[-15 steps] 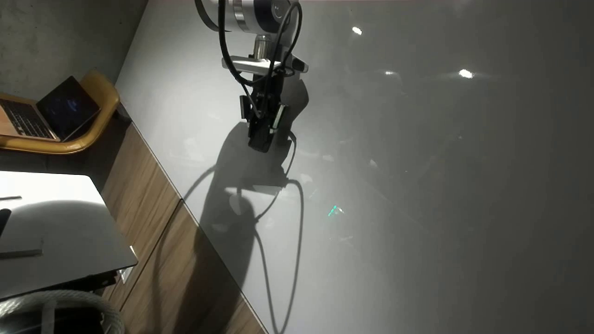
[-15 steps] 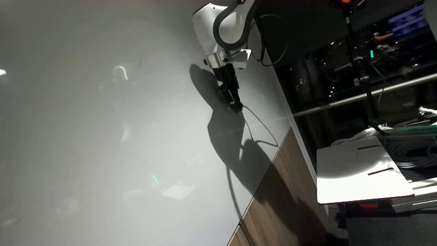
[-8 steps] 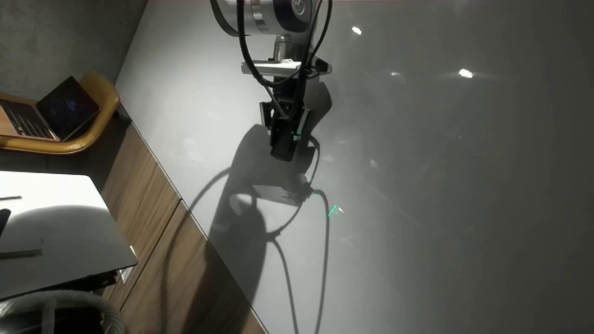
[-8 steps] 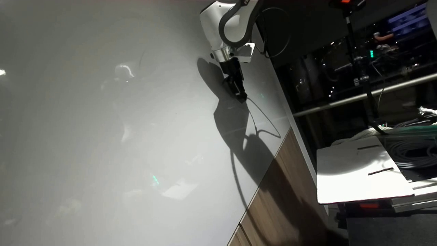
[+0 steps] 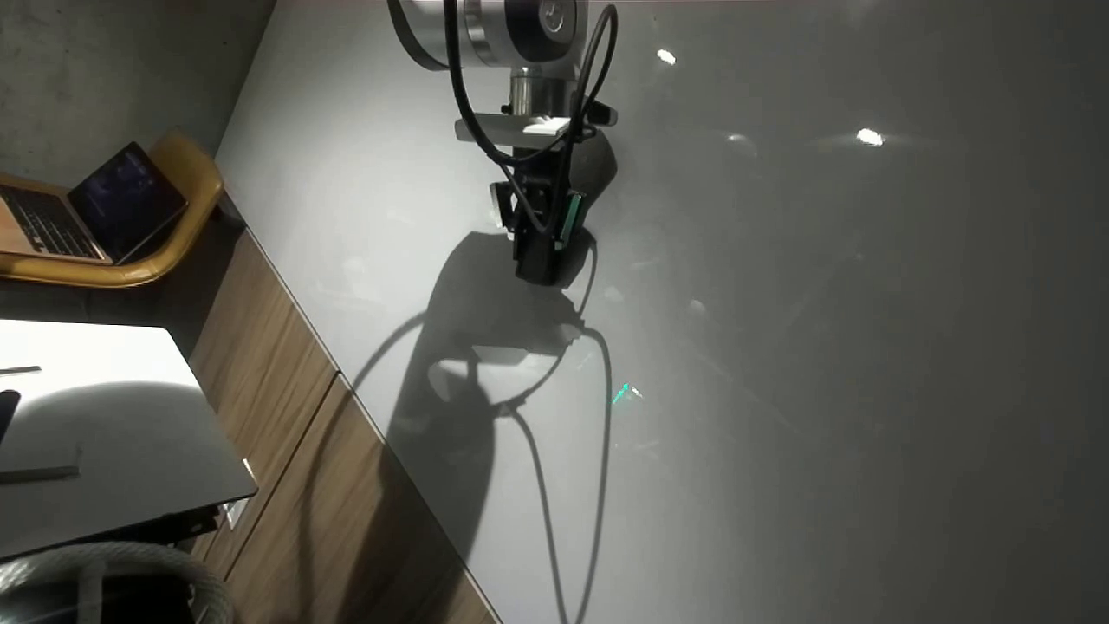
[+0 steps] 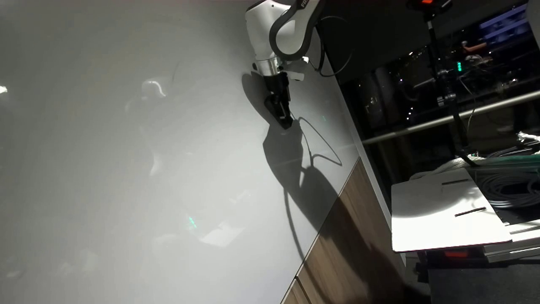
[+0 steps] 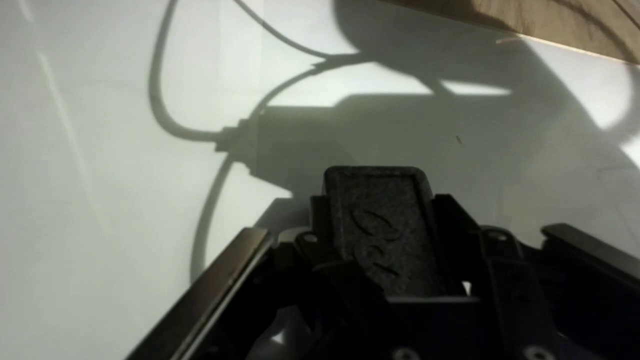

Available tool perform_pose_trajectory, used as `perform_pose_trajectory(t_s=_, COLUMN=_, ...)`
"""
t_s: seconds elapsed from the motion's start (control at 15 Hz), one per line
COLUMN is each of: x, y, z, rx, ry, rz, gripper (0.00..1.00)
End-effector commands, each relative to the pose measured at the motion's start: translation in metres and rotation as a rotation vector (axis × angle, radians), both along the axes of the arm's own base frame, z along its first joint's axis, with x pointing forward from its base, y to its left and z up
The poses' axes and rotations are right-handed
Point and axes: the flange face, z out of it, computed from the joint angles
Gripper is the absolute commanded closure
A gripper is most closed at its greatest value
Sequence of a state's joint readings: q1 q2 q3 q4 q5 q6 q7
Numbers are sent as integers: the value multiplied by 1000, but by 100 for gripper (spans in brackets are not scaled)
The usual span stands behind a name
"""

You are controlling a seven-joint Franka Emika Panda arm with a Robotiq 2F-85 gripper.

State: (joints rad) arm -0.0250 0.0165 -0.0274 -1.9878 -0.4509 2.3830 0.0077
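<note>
Wrist view: shows gripper (image 7: 381, 212) half open, closed onto dk grey block (image 7: 384, 235) w/ curved marks in its face, low centre, over shadow (image 7: 400, 130). In an exterior view: extends w/ block at tip, over pale surface (image 5: 780, 390); can't tell how high or if touching. Also has laptop (image 5: 104, 217) on yellow chair (image 5: 201, 191), well apart. In an exterior view: held likewise at tip, well short of wood panel (image 6: 365, 215) & white slotted board (image 6: 443, 228).

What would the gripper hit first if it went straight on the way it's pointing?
Likely the glossy gray surface, met by the dark block in the gripper; depth is unclear.
</note>
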Motion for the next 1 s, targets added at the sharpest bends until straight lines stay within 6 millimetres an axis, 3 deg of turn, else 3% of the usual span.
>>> perform_pose_trajectory(t_s=0.0, x=11, y=25, z=-2, rx=5, ry=-22, rz=53, gripper=71)
perform_pose_trajectory(t_s=0.47, x=12, y=49, z=4, rx=7, ry=-34, rz=92, gripper=71)
perform_pose_trajectory(t_s=0.93, x=19, y=111, z=-11, rx=-26, ry=-11, rz=157, gripper=71)
